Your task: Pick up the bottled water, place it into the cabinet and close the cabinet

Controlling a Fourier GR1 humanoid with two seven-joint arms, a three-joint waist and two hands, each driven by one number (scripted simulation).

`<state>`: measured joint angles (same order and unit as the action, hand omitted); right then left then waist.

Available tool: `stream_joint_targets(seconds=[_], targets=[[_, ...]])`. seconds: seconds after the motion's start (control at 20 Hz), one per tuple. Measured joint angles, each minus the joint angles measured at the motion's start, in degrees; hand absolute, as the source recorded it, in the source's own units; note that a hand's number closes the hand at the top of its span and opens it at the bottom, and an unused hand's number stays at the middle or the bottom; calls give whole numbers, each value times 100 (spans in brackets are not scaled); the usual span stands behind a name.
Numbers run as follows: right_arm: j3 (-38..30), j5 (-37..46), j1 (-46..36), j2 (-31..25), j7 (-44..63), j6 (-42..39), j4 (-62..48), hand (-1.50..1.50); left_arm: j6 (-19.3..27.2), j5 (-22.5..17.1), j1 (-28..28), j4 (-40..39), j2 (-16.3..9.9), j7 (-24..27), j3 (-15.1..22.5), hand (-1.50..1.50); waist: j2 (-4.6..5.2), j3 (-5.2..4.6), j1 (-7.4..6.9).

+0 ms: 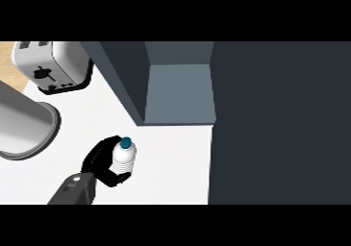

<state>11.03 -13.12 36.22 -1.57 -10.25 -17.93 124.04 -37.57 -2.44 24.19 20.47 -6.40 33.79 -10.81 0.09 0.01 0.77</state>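
White counter was seen bearing one bottled water, gripped by the curled left hand just below the open cabinet; one toaster stood left of the cabinet.

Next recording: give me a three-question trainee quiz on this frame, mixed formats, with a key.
1. True or false: the bottled water already stands inside the cabinet.
2. Which appliance sits at the far left of the counter? A) toaster B) kettle C) blender
3. Fill in: the bottle's cap is ____ in colour.

Key:
1. False; the left hand is curled round it on the counter, in front of the open cabinet.
2. A, the toaster.
3. Blue.
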Motion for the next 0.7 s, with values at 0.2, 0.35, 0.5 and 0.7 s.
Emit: stream_joint_targets(seconds=[0.2, 0.35, 0.5, 0.7], targets=[[-85, -37, -41, -6, 36, 49, 1, -150, 508, -505, -238, 148, -92, 270, -542, 150, -6, -4, -83], [-84, -48, -27, -13, 62, 57, 11, -150, 642, -823, -417, 303, -145, 364, -815, 150, -14, -3, -87], [25, 7, 51, 8, 73, 93, 95, -150, 688, -1112, -576, 569, -51, 323, -960, 150, -22, 0, -86], [84, 100, 65, 7, -63, 86, 10, -150, 625, -1401, -716, 881, -9, 55, -985, 150, -23, -1, -70]])
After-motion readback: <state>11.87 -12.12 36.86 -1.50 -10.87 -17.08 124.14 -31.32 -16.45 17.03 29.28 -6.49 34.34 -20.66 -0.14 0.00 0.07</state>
